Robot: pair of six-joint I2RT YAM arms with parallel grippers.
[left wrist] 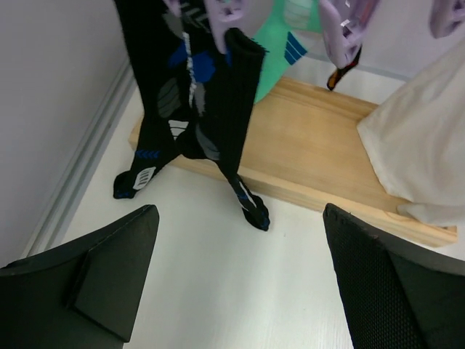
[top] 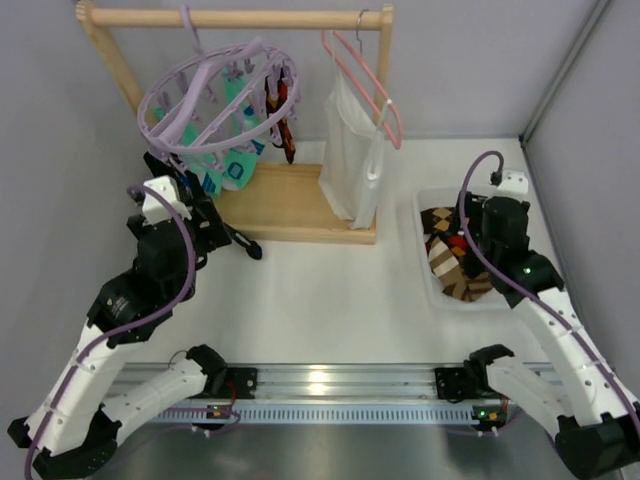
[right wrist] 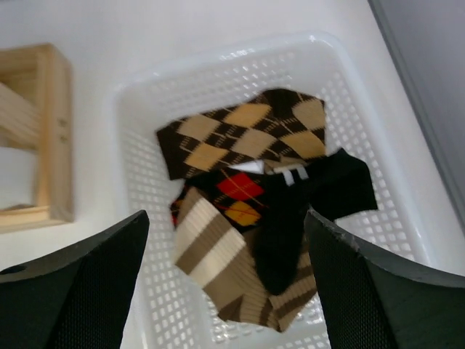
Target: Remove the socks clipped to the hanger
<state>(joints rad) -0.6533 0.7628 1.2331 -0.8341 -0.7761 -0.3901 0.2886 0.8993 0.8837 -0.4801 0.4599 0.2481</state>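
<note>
Since each item is a limp knit piece held only by a clip at its cuff, expect light, soft, stretchy handling. The best hold is judged to be across the leg just below the clip, followed by a downward pull. The hanger hangs free and already tilts, so it will likely swing.

- Black socks (left wrist: 182, 102): 2 counted, long, with blue and grey marks. They hang straight ahead of the left end effector (left wrist: 240, 218) and above it, toes reaching down to the table (left wrist: 218, 291).
- Teal socks (top: 238, 160): apparently 2, beyond the black pair and to the right.
- Red-orange-black socks (top: 284, 118): at least 1; the exact count cannot be told. They hang farthest ahead-right.
- Lavender clip hanger (top: 165, 130): 1, above the left end effector, hooked on the wooden rail (top: 240, 17). Its many clips were not counted.
- Left end effector: fingers spread wide, holding nothing.
- Right end effector (right wrist: 225, 218): fingers spread, holding nothing, with the white basket (right wrist: 218, 54) directly below.
- Basket contents: brown-and-cream argyle socks (right wrist: 240, 134), with a striped piece and a black piece.
- White garment (left wrist: 421, 138): 1, ahead-right of the left end effector, over the wooden base (left wrist: 320, 145).
</note>
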